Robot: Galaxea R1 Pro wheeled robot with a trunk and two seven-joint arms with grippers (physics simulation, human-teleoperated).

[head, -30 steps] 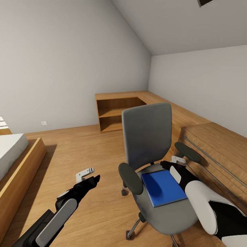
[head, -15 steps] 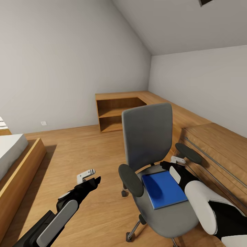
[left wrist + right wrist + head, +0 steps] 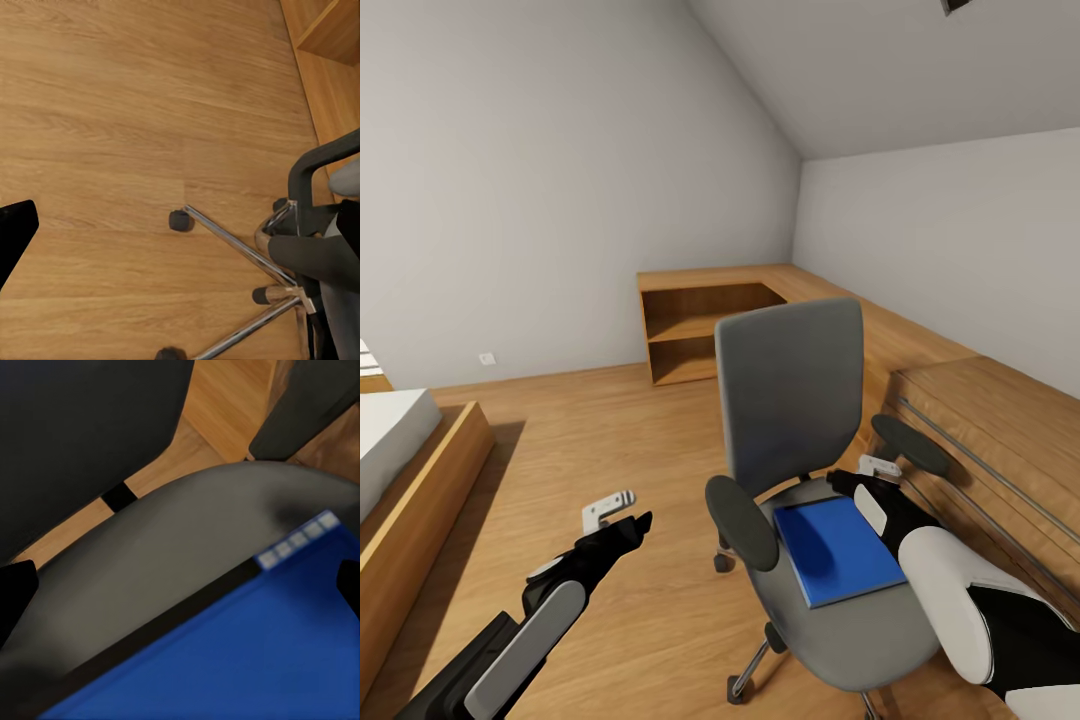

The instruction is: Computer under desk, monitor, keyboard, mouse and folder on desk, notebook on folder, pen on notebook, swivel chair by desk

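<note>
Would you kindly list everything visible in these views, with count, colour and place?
swivel chair: one, grey with dark armrests, on the wooden floor right of centre, its wheeled base in the left wrist view.
folder: one, blue, lying flat on the chair seat.
shelf unit: one, wood, against the far wall in the corner.
low cabinet: one, wood, along the right wall beside the chair.
bed: one, white mattress on a wooden frame, at the left edge.
wall socket: one, white, low on the far wall.
floor: wood planks.
left gripper: one, black and white, over the floor left of the chair, open.
right gripper: one, black and white, over the seat by the folder's far edge, open.
</note>
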